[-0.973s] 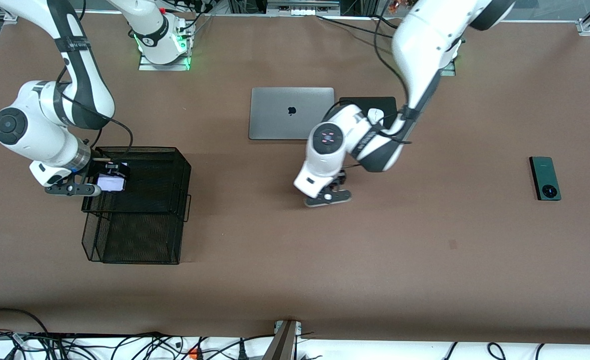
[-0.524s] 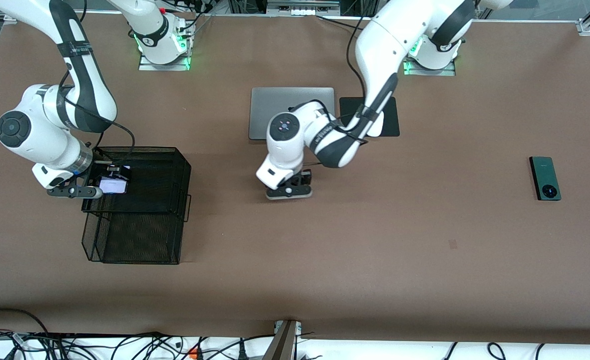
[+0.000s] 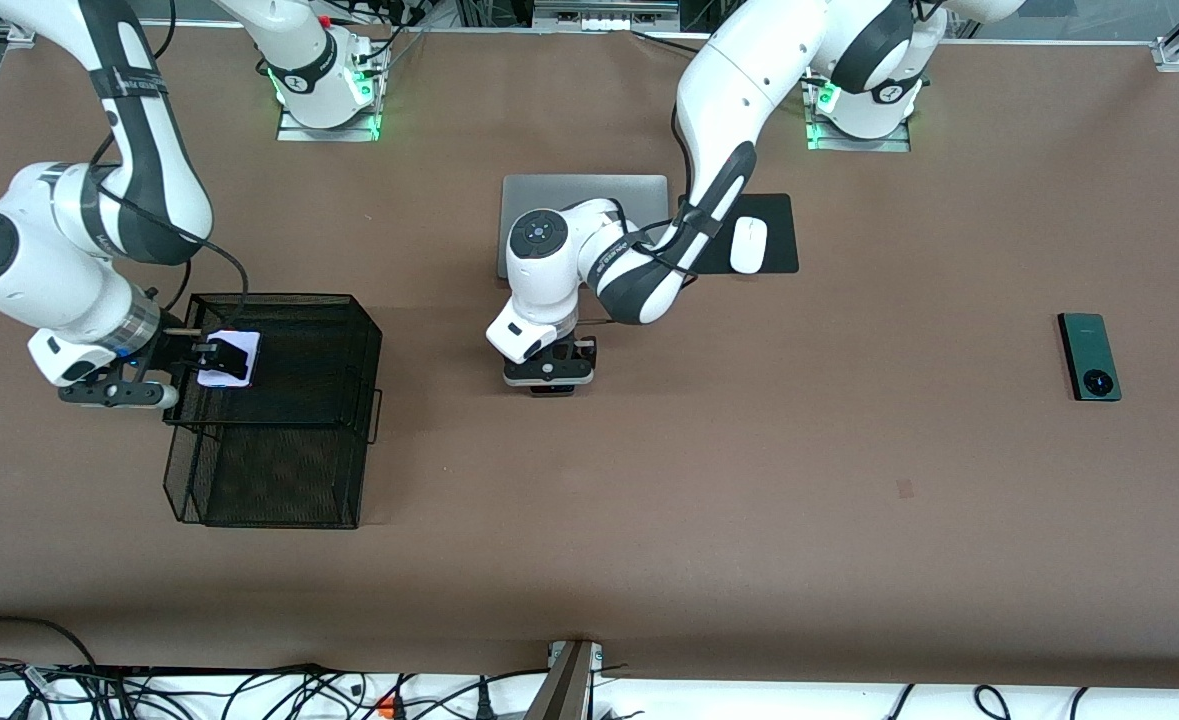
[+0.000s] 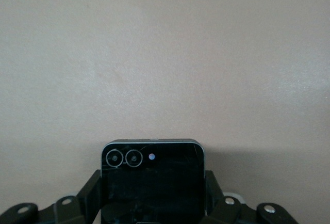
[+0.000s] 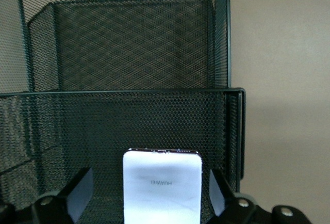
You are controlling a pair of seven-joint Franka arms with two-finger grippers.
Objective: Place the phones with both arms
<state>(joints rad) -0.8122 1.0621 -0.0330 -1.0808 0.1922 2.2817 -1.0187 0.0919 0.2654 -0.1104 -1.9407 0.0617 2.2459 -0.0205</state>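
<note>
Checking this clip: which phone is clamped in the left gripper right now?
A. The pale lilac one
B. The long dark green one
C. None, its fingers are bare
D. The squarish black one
D: in the left wrist view the black phone with its two round lenses sits clamped in the left gripper over bare table.

Black mesh basket [image 3: 289,420] (lilac phone [image 3: 227,362] inside)
</note>
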